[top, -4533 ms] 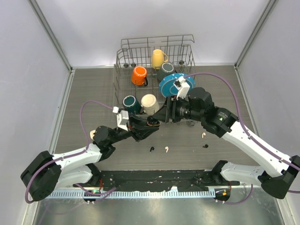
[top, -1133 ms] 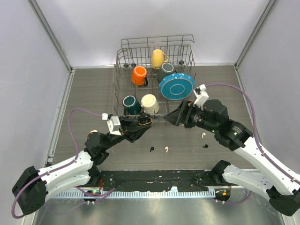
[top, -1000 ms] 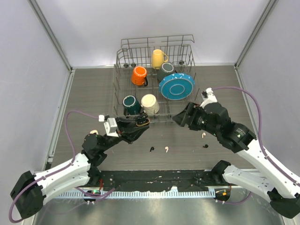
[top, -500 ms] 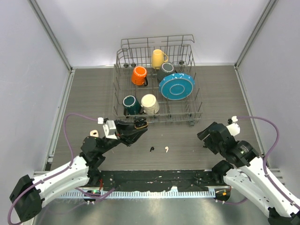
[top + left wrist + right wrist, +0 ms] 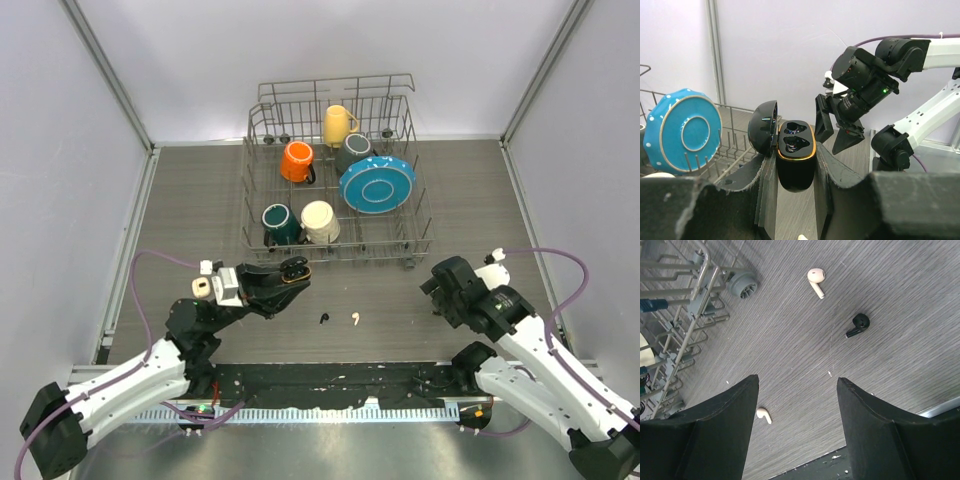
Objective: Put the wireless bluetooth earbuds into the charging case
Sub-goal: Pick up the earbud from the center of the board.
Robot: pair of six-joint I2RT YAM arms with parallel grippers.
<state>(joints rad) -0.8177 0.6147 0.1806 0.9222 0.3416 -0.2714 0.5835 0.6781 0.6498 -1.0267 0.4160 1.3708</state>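
Item: left claw point(image 5: 794, 167), pressed together on the charging case point(image 5: 795, 157) and pinching its black body between both fingers. The case sits upright with its lid point(image 5: 762, 127) hinged back to one side and its gold-rimmed wells facing up. The wells look dark, and whether anything sits in them cannot be told from here, though four earbuds can be counted on the table. Beyond the case, well apart from it, hangs the right claw point(image 5: 796, 382), fingers spread and holding nothing. Change noted: a few seconds ago the right claw stood close to the case at the front of the dish rack point(image 5: 330, 170). It has since drawn back toward its own near corner, and the left claw has carried the case a little back from the rack. Under the right claw lies bare table point(image 5: 790, 340). Ahead of its fingers lie a white earbud point(image 5: 816, 280) and, near that, a black earbud point(image 5: 858, 325). A second white earbud point(image 5: 763, 415) lies just beside one finger's edge. A second black earbud point(image 5: 323, 319) lies between the two claws, just beside a white one, probably that same second one. Judgement: the case now appears open and presented, no earbud seems seated yet, and the right claw looks placed to begin picking. Farther off stands the blue plate point(image 5: 682, 132) in the rack.
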